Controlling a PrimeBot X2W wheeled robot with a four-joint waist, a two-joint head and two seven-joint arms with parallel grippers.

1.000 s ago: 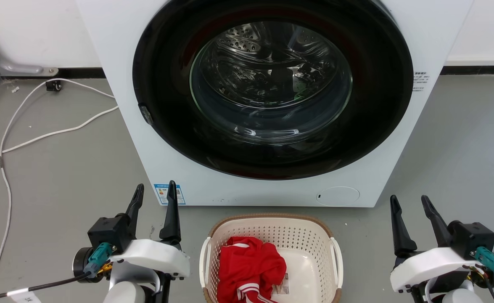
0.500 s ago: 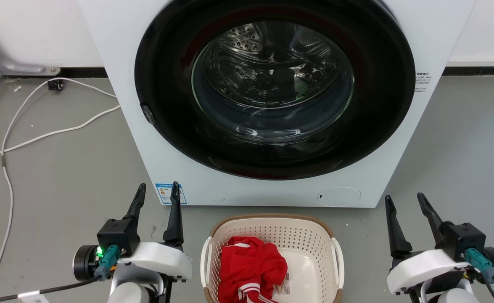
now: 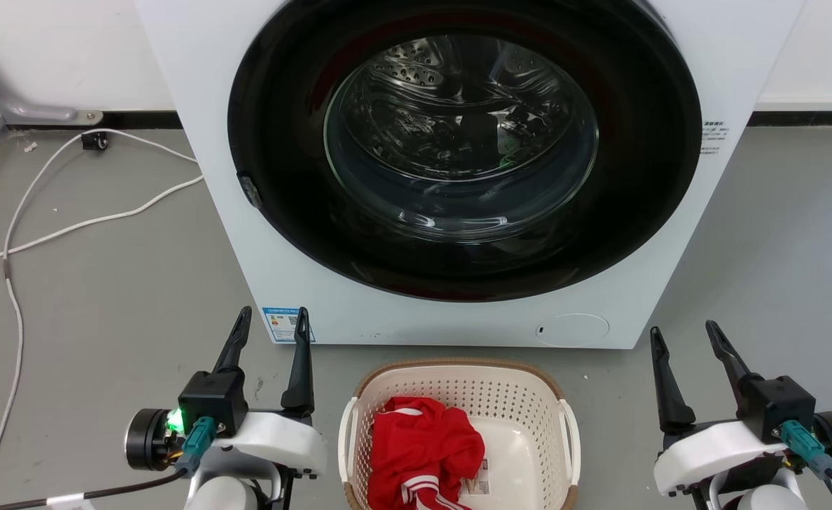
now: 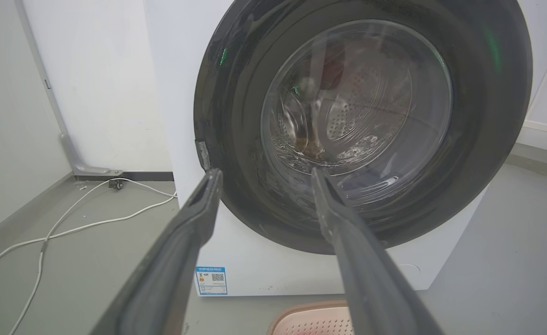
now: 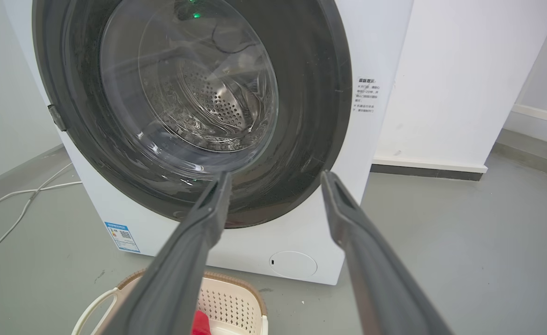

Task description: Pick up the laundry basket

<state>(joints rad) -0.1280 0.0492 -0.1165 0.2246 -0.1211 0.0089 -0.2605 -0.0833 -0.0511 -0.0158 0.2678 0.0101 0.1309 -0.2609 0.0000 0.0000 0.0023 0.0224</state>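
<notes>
1. Two end effectors are counted nearest the camera: the left end effector and the right end effector. Both are released, with fingers spread and pointing toward the machine, and neither is grasping anything.
2. One laundry basket rests on the grey floor. It lies between the two end effectors, apart from both, and just in front of the washing machine. Its near end is cut off by the lower edge of the head view.
3. Two white side handles are counted on the basket, the left handle and the right handle. Neither is touched.
4. The basket holds one red garment with white stripes, lying in its left half. One small printed label sits on the bare bottom beside the garment.
5. Progress, as judged: none of the pick-up is done. What remains is to bring both end effectors down to the handles, close on them and lift.
6. One washing machine stands behind the basket, and its one round glass door appears closed.
7. White cable trails over the floor at far left. Whether it is one run or two cannot be told.
</notes>
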